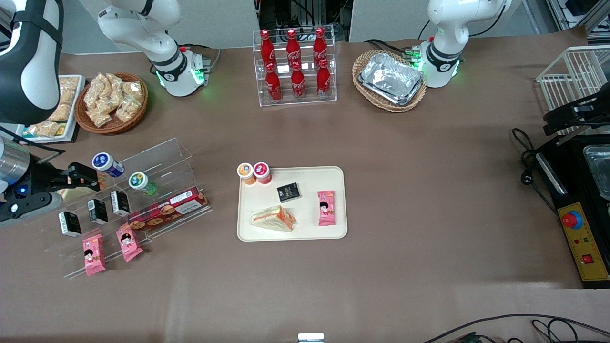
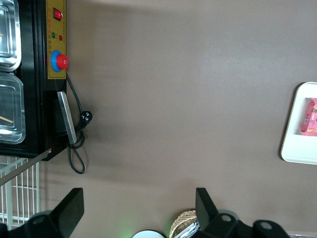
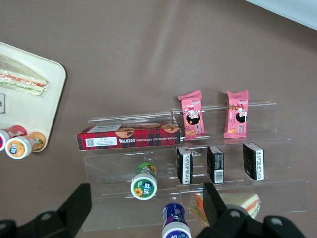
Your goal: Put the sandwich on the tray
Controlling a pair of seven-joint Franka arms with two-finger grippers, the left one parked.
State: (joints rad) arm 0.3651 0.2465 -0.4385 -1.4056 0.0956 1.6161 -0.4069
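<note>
- The sandwich (image 1: 274, 218) is a triangular wedge of pale bread with an orange-red filling along its cut edge, sealed in glossy clear wrap that crinkles at the corners.
- It lies flat on the tray (image 1: 248, 233), in the part nearer the front camera, apart from the other items there.
- The tray is a cream-beige rectangle of smooth plastic with rounded corners and a low rim, resting on the brown matte surface (image 1: 429, 214).
- On the tray too are a small black packet (image 1: 289, 192), a pink snack packet (image 1: 327, 207), and two round tubs (image 1: 254, 173), one orange-lidded and one red-lidded, touching each other at a corner.
- The pincer (image 1: 88, 178) hangs over the clear stepped rack (image 1: 162, 157) at the working arm's end of the surface; its black fingers (image 3: 77, 203) are spread apart and hold nothing.
- A second wrapped sandwich wedge (image 3: 237, 204) sits on the rack just under the pincer.
- The rack also holds a tartan biscuit box (image 3: 129, 135), small black cartons and pink packets.
</note>
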